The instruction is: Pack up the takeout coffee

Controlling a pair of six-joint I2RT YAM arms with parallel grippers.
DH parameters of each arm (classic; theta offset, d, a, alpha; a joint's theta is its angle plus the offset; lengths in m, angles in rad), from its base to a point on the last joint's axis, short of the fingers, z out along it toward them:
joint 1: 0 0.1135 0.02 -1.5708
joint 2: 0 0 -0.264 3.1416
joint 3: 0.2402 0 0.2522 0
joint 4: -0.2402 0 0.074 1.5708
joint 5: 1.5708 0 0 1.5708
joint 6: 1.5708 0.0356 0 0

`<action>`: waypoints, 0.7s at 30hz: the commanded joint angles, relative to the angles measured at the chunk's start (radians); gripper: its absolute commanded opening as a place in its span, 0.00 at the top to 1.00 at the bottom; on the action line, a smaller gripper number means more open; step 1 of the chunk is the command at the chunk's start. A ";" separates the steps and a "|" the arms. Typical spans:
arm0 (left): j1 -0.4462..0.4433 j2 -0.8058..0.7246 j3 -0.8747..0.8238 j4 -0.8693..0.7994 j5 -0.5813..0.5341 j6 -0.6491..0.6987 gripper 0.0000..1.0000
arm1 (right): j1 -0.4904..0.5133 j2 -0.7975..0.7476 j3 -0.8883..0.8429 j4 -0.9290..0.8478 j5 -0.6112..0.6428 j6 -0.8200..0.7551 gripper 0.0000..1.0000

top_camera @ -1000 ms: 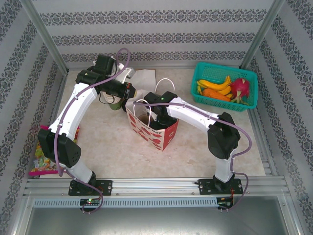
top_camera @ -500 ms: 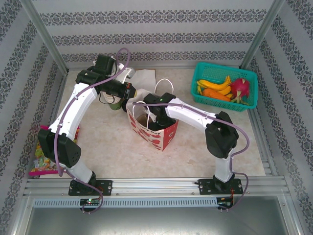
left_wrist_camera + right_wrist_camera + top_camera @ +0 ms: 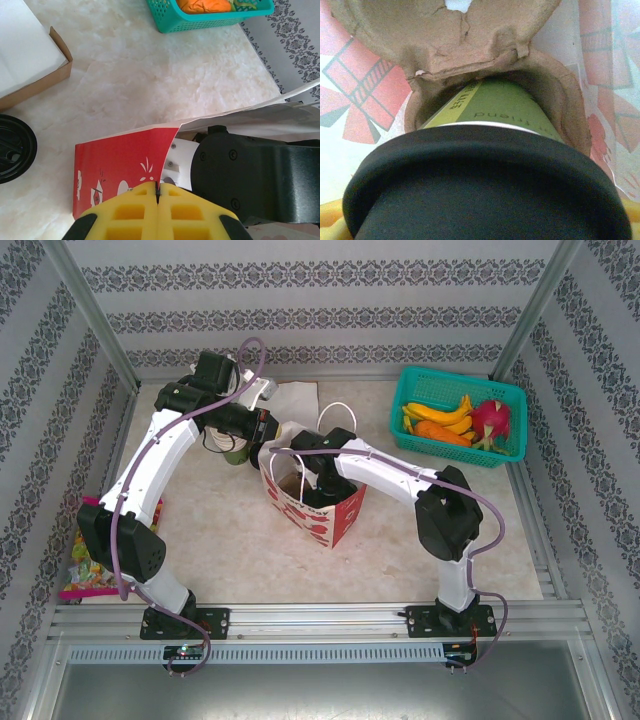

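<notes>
The takeout coffee (image 3: 505,107), an olive-green cup with a black lid (image 3: 485,190), sits between the yellow fingers (image 3: 329,222) of my right gripper (image 3: 485,222). Its base rests in a pocket of a brown pulp cup carrier (image 3: 445,40) inside the red-and-white paper bag (image 3: 322,522). In the top view my right gripper (image 3: 306,486) reaches down into the bag's mouth. My left gripper (image 3: 158,188) is shut on the bag's top edge (image 3: 167,145) and holds that side up. It shows in the top view at the bag's far left corner (image 3: 266,436).
A loose black lid lies on the table left of the bag (image 3: 236,450). A cardboard box of white paper (image 3: 56,75) lies behind. A teal fruit basket (image 3: 452,386) sits at the far right. Snack packets (image 3: 80,572) lie at the left edge.
My right arm has shifted slightly left and its wrist has sunk a little deeper into the bag. The left arm and the bag have stayed put.
</notes>
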 commanded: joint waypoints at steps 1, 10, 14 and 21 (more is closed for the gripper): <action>0.011 -0.024 0.019 0.020 0.041 -0.011 1.00 | -0.015 0.136 -0.072 0.008 0.125 0.041 0.56; 0.010 -0.031 -0.026 0.043 0.061 -0.022 1.00 | -0.029 0.272 -0.143 0.076 0.115 0.061 0.57; 0.010 -0.028 -0.018 0.044 0.062 -0.024 1.00 | -0.034 0.238 -0.120 0.052 0.111 0.056 0.56; 0.011 -0.031 -0.003 0.034 0.024 -0.019 1.00 | -0.033 0.094 -0.030 0.015 0.029 0.053 0.45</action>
